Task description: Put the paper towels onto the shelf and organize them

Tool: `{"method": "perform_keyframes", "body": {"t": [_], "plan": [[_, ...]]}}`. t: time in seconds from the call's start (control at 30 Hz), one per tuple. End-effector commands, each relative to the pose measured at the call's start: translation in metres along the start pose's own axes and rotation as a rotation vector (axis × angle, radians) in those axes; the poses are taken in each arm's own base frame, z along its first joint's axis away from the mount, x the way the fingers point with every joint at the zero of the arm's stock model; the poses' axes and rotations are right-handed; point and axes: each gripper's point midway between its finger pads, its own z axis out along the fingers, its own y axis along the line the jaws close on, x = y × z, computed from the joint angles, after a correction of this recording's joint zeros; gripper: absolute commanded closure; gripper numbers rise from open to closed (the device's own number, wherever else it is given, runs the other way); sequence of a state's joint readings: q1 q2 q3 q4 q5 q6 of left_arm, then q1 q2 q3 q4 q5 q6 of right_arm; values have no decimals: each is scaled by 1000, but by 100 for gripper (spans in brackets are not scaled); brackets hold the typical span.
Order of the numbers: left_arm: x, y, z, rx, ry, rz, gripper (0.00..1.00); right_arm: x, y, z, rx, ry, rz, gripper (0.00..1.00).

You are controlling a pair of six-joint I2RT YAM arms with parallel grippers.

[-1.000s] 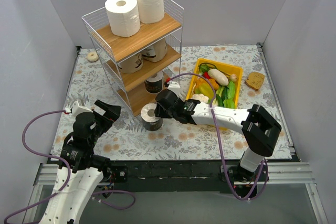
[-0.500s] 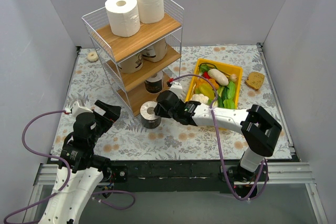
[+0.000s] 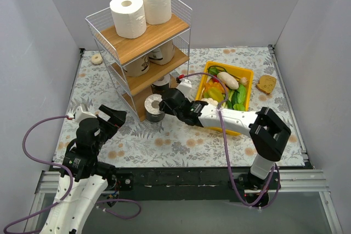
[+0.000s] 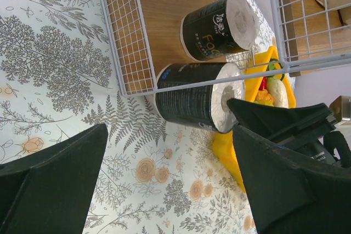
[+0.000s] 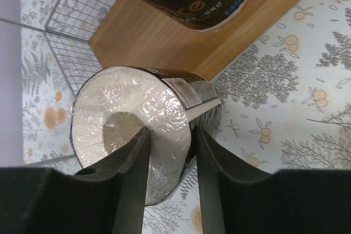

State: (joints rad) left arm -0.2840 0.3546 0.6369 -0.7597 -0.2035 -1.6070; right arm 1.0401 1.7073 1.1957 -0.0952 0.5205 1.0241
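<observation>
My right gripper (image 3: 163, 104) (image 5: 167, 157) is shut on a black-wrapped paper towel roll (image 3: 153, 107) (image 5: 137, 113), one finger in its core and one outside. The roll stands upright at the front edge of the shelf (image 3: 143, 47), by its bottom board (image 5: 181, 42) (image 4: 164, 31). A second black roll (image 3: 160, 84) (image 4: 219, 28) stands on that board. Two tan rolls (image 3: 138, 65) fill the middle tier and two white rolls (image 3: 128, 15) the top. My left gripper (image 3: 112, 118) (image 4: 170, 184) hangs open over the mat, to the left of the held roll (image 4: 192, 102).
A yellow bin (image 3: 245, 73) of vegetables lies right of the shelf, just behind my right arm. A bread slice (image 3: 266, 84) sits at the far right. A small beige ring (image 3: 96, 58) lies left of the shelf. Grey walls close in three sides.
My right gripper has carried the black roll back and slightly left, from the open mat up to the shelf's bottom tier. The left arm has not moved.
</observation>
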Motion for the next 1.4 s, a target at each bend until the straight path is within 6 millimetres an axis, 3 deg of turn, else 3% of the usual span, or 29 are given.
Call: {"method": "perform_keyframes", "body": {"t": [0.0,0.1,0.43,0.63,0.67,0.8,0.93,1.1,1.27,1.37], "plan": [[-11,-6,-8,12,-35,-11,2,-42,51,0,-126,-125,132,72],[-12,-7,-9,14,-40,-11,2,-45,63,7,-141,-132,141,72],[-12,-6,-10,12,-42,-15,2,-39,76,43,-124,-143,186,70],[-13,-6,-11,13,-46,-14,2,-40,87,50,-160,-149,199,52],[-13,-7,-11,15,-46,-15,2,-40,87,49,-160,-146,195,45],[-13,-6,-11,13,-46,-15,2,-39,84,37,-191,-132,186,37],[-12,-8,-10,20,-44,-15,2,-42,79,22,-222,-132,184,38],[-10,-8,-9,21,-37,-14,2,-42,64,3,-219,-125,177,49],[-11,-8,-11,25,-38,-15,2,-30,52,7,-213,-106,208,62],[-11,-9,-12,28,-37,-13,2,-17,50,15,-201,-69,238,64]]}}
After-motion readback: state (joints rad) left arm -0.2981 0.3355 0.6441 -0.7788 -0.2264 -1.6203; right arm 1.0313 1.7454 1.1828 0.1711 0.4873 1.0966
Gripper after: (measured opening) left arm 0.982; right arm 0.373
